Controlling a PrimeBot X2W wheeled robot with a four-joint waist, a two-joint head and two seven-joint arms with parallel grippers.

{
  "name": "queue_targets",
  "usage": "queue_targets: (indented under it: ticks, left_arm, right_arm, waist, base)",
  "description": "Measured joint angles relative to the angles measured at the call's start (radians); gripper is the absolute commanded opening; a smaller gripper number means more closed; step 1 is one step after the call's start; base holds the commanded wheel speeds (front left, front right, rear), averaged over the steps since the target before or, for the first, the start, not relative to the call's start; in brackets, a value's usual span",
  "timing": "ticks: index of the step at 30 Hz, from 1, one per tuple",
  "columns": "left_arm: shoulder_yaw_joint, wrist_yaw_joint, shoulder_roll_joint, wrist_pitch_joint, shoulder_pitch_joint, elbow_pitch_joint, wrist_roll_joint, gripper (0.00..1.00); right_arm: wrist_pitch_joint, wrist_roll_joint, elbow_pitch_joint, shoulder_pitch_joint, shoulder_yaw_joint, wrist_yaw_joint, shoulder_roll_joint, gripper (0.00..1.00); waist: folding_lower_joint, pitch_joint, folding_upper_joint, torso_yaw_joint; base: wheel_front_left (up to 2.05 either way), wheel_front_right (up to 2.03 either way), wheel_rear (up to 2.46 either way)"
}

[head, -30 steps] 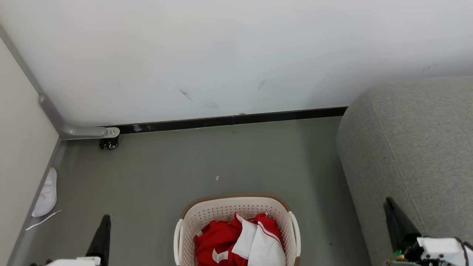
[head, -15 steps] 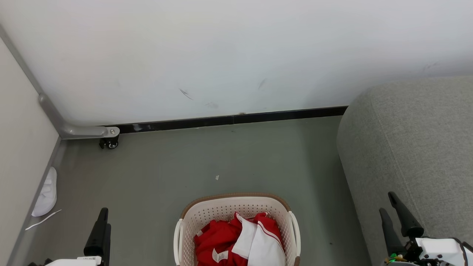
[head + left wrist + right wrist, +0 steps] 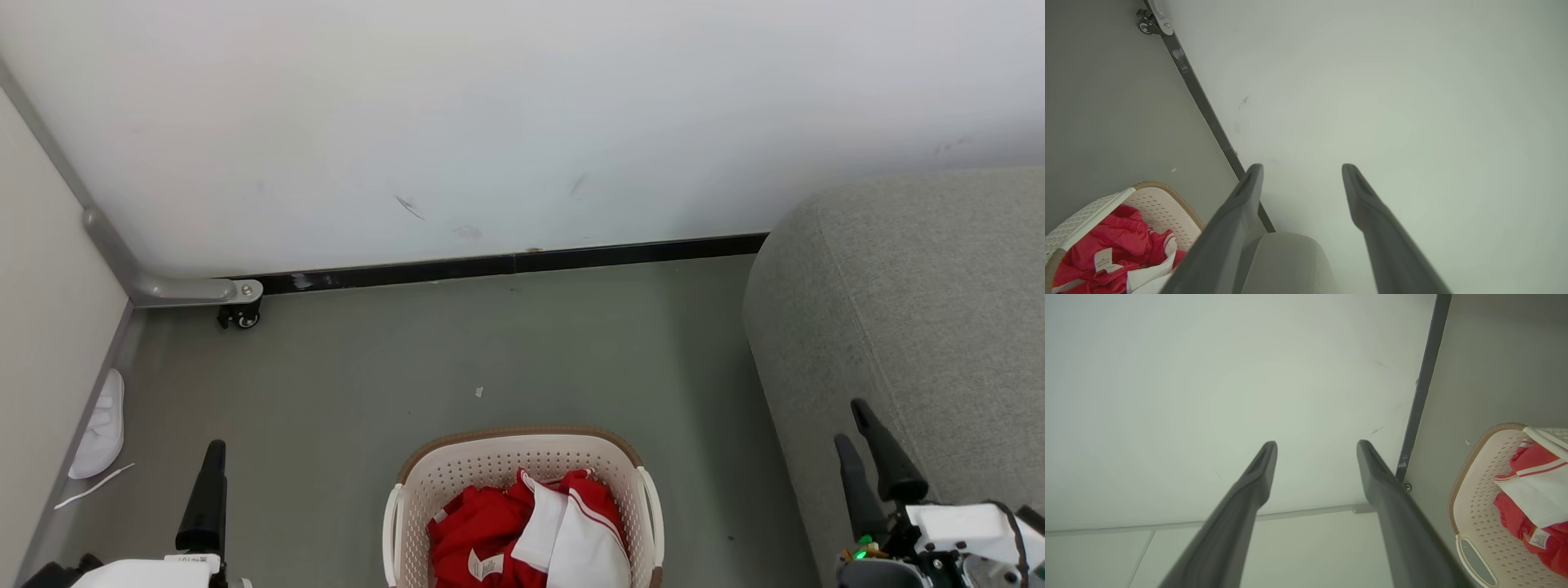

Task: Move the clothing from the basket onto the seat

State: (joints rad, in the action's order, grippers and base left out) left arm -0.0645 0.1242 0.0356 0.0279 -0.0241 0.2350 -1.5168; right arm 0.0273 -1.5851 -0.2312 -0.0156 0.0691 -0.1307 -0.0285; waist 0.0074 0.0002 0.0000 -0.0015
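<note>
Clothing (image 3: 490, 531), red with white panels, lies heaped in the basket (image 3: 457, 474) on the floor (image 3: 490, 343), near the seat (image 3: 914, 310). Its small white labels (image 3: 476, 565) carry print too tiny to read. On either side of the basket hover the left gripper (image 3: 1300, 173) and the right gripper (image 3: 1316, 451) (both with fingers spread apart, holding nothing).

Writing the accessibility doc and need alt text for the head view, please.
A cream laundry basket of red-and-white clothing sits at bottom centre, a grey sofa to its right. Dark fingers of the left gripper and right gripper rise from the bottom corners; a white slipper lies far left.
</note>
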Motion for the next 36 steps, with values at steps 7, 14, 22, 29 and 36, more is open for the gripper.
queue_targets:
  ticks: [7, 14, 22, 29, 36]
  left_arm:
    - [0.017, 0.0, 0.007, -0.03, -0.004, -0.026, 0.037, 1.0]
    - [0.045, 0.0, 0.041, -0.057, -0.01, -0.049, 0.12, 1.0]
    - [0.071, 0.0, 0.072, -0.093, -0.01, -0.06, 0.245, 1.0]
    - [0.08, 0.0, 0.094, -0.119, -0.01, -0.077, 0.397, 1.0]
    - [0.078, 0.0, 0.096, -0.146, -0.01, -0.095, 0.54, 1.0]
  right_arm:
    - [-0.03, 0.067, 0.028, -0.016, -0.044, 0.0, -0.021, 1.0]
    - [-0.064, 0.142, 0.046, -0.02, -0.083, 0.0, -0.047, 1.0]
    - [-0.099, 0.259, 0.064, -0.041, -0.13, 0.0, -0.09, 1.0]
    - [-0.125, 0.418, 0.065, -0.054, -0.181, 0.0, -0.134, 1.0]
    - [-0.151, 0.553, 0.071, -0.056, -0.18, 0.0, -0.137, 1.0]
  waist:
    - [0.0062, -0.004, 0.0, 0.0]
    - [0.0097, -0.009, 0.0, 0.001]
    - [0.0088, -0.012, 0.0, 0.002]
    - [0.0021, -0.01, 0.0, 0.002]
    - [-0.0033, -0.005, 0.0, 0.001]
  base:
    - [0.0, 0.0, 0.0]
    - [0.0, 0.0, 0.0]
    - [0.0, 0.0, 0.0]
    - [0.0, 0.0, 0.0]
    - [0.0, 0.0, 0.0]
